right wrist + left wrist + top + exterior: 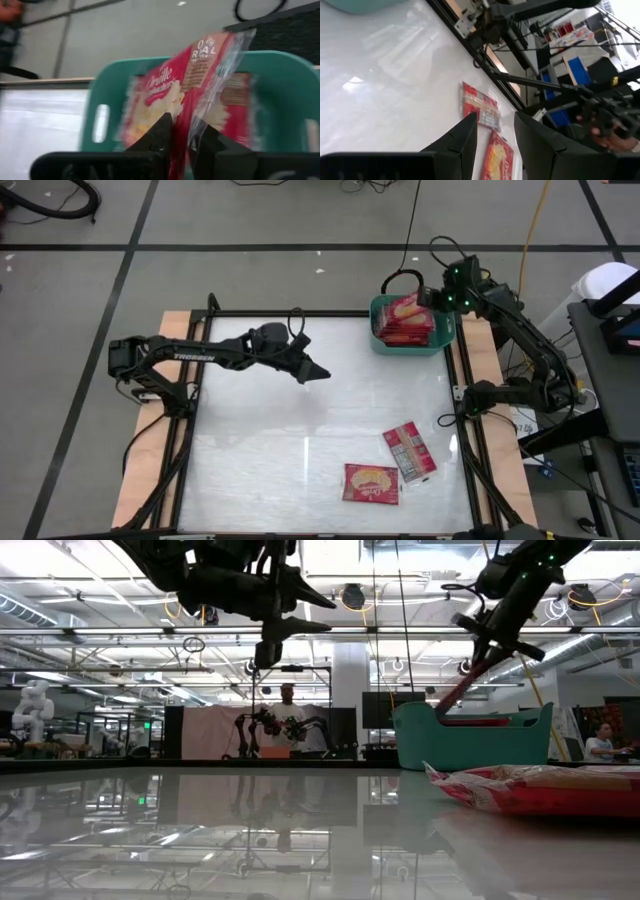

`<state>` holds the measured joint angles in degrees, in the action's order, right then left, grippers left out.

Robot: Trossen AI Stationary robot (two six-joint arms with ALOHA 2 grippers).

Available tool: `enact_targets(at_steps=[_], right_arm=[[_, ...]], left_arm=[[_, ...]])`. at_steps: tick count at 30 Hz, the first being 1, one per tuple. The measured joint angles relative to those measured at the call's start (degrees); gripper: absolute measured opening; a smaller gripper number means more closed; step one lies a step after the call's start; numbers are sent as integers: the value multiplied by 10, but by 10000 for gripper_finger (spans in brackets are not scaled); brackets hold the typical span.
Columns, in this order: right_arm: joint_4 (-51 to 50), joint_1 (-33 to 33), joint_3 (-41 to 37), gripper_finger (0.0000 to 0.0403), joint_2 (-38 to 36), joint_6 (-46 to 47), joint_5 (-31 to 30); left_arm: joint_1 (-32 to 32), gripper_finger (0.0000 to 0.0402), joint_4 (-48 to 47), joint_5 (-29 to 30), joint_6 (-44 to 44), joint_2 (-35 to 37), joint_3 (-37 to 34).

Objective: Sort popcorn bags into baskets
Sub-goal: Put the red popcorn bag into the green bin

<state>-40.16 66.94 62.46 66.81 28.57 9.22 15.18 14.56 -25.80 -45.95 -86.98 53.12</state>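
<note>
Popcorn bag (192,85), a flat red crinkly film packet, hangs light and limp; your right gripper (181,131) pinches its slippery edge over the teal-green plastic tub (285,95); left gripper (495,135) hovers, jaws apart, empty.

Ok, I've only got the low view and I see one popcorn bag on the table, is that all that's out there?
Observer: No, two: a face-up bag and a back-up bag near it.
Operator: Is the right arm actually over the basket?
Observer: Yes. The right gripper is above the teal basket, pinching the held bag by its edge.
Operator: And the left?
Observer: The left gripper hangs over mid-table, open and empty.
</note>
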Motion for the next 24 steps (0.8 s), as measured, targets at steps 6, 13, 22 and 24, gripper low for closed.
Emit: enact_targets(at_steps=[6,13,22,24], right_arm=[[-9,-16,-2,82,9,-23,-60],[-16,-45,-2,139,35,-27,-139],[-15,-61,-3,150,47,-43,-179],[16,-63,-3,148,35,-46,-146]], left_arm=[[12,131,-5,-27,4,0,0],[17,131,-12,-29,-3,0,0],[17,131,-12,-43,-11,0,0],[17,131,-12,-44,-11,0,0]])
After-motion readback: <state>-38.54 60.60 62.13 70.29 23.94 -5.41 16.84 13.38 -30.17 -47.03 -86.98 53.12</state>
